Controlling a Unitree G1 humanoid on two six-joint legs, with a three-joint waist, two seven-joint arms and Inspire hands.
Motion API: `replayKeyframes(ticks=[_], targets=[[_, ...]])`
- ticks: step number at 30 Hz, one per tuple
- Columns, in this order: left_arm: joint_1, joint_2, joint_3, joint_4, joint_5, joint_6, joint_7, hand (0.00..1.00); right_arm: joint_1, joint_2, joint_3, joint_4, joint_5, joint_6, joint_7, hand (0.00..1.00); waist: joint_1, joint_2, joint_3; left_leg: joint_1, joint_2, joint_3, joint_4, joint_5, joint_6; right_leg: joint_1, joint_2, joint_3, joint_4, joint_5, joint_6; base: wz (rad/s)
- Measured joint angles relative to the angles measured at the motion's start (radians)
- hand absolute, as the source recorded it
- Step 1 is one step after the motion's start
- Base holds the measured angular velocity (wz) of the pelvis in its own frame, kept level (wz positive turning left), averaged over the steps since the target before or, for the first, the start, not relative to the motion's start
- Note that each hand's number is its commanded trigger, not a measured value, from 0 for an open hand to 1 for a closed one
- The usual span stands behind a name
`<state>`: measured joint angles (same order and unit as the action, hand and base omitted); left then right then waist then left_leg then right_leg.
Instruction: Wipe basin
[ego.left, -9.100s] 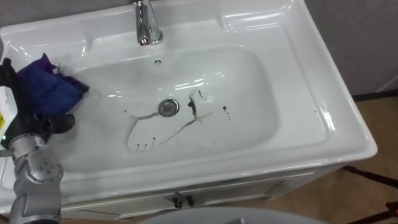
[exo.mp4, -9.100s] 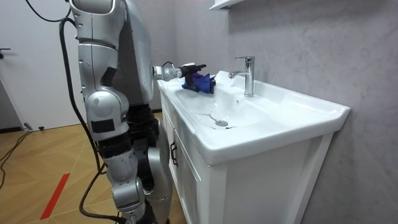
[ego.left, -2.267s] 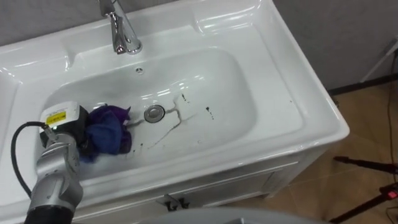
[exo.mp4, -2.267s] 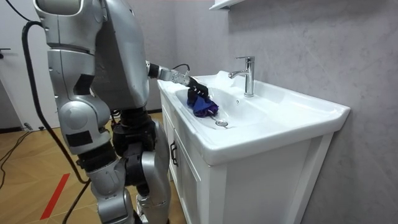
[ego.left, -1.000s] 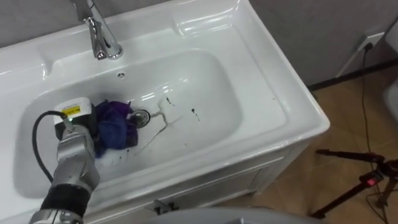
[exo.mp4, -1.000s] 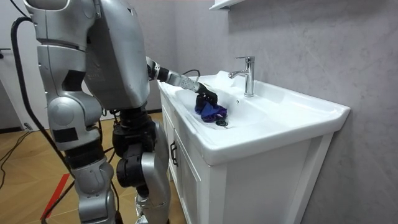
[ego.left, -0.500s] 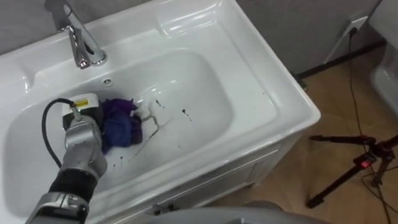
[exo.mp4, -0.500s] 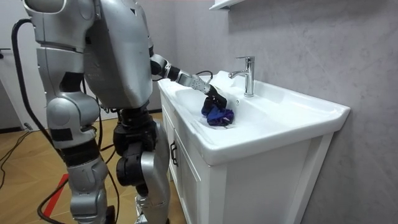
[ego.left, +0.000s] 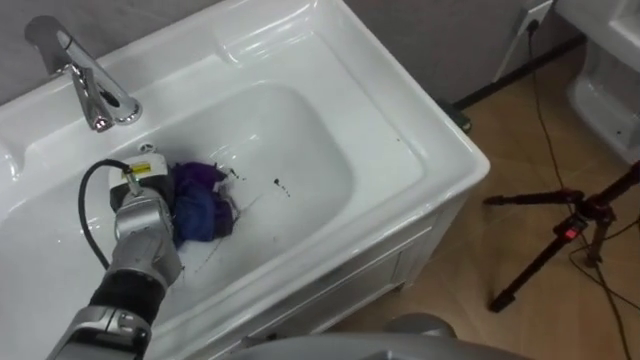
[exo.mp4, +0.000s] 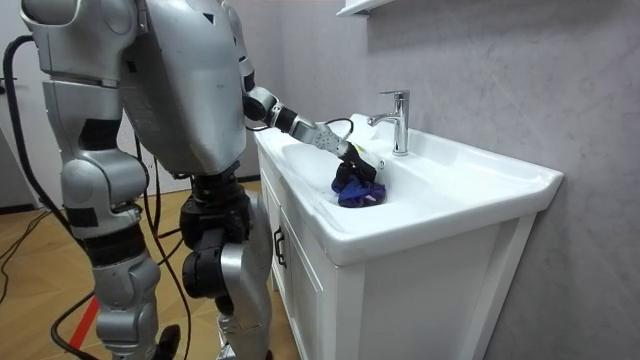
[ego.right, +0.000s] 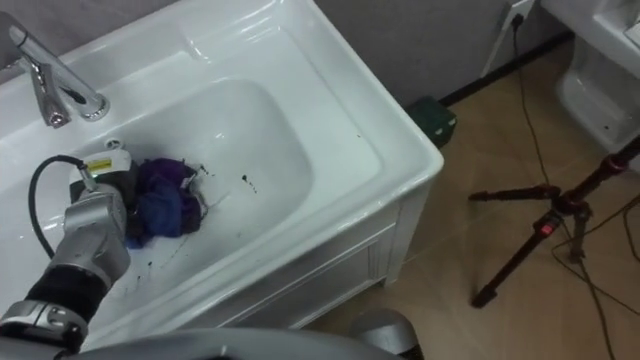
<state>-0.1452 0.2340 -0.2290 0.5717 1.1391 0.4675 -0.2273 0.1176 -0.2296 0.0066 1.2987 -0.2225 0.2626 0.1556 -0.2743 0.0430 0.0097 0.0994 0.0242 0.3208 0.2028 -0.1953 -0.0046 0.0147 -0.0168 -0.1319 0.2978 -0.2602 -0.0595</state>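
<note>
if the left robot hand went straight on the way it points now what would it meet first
The purple cloth, lying right against the left robot hand. Past it probably the dark marks on the basin floor, though depth is unclear.

Left hand (ego.left: 147, 195) half inside purple cloth (ego.left: 203, 208)

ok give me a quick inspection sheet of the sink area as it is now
surface: white basin, dark streaks on its bowl beside the cloth
job's things: blue-purple cloth bunched in the bowl
clutter: nothing seen
grippers: left robot hand at the cloth
cables: thin dark cable on the floor
surroundings: faucet at the basin's back edge, tripod on the wood floor
</note>
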Motion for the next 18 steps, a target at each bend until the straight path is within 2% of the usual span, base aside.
replayKeyframes(ticks=[7,11,15,18], targets=[[-0.008,0.000,-0.011,-0.005,0.000,0.002,0.000,1.00,-0.001,0.000,0.014,0.023,0.031,0.000,0.010,0.00,-0.001,-0.003,-0.0010,-0.009,-0.001,0.002,0.002,0.000,0.000,-0.019,-0.002,0.005,0.015,-0.001,0.001,-0.01],[-0.009,0.000,-0.049,-0.050,0.000,0.002,0.002,1.00,-0.011,-0.001,0.051,0.031,0.066,-0.003,0.006,0.00,-0.008,-0.011,-0.0012,-0.026,-0.001,0.002,0.002,0.000,0.000,-0.029,-0.005,-0.007,0.015,0.000,0.002,0.09],[-0.014,-0.023,-0.076,-0.109,-0.001,0.002,0.001,1.00,-0.030,-0.002,0.056,0.035,0.074,-0.010,-0.003,0.00,-0.020,-0.015,0.0010,-0.039,-0.005,0.001,0.004,-0.001,0.001,-0.035,-0.012,-0.019,0.009,0.004,0.008,0.09],[-0.020,-0.027,-0.108,-0.155,-0.037,0.001,0.002,1.00,-0.050,-0.001,0.092,0.033,0.092,-0.022,-0.009,0.00,-0.022,-0.019,0.0035,-0.044,-0.007,0.005,0.006,-0.001,0.002,-0.038,-0.016,-0.020,0.009,0.004,0.013,0.02]])
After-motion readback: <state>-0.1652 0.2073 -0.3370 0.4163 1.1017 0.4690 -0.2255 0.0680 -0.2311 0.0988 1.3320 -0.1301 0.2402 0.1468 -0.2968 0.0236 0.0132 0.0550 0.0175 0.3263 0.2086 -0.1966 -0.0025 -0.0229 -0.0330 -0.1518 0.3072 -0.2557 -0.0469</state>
